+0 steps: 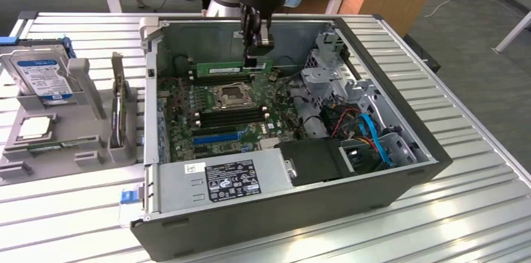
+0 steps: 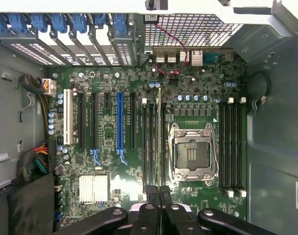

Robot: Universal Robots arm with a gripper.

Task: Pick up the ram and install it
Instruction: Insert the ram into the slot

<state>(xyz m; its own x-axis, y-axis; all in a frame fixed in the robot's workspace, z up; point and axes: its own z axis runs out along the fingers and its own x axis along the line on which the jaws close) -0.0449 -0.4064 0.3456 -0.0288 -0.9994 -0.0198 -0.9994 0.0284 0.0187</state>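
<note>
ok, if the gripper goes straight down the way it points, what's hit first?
Probably the memory slots beside the CPU socket: the ram in the gripper hangs edge-on above them. Gap unclear.

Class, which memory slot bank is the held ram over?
Bank between processor socket and blue slot, under the ram; the other bank lies beyond the socket.

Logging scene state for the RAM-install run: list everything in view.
ram: one, green, in the jaws above the motherboard
computer case: one, dark grey, open, on the table
motherboard: one, green, inside the case
power supply: one, silver, inside the case
hard drive: one, silver with a blue label, in the holder, exterior view's left
processor chip: one, silver, same holder
table: one, silver, slatted
gripper: one, black, jaws shut on the ram
</note>
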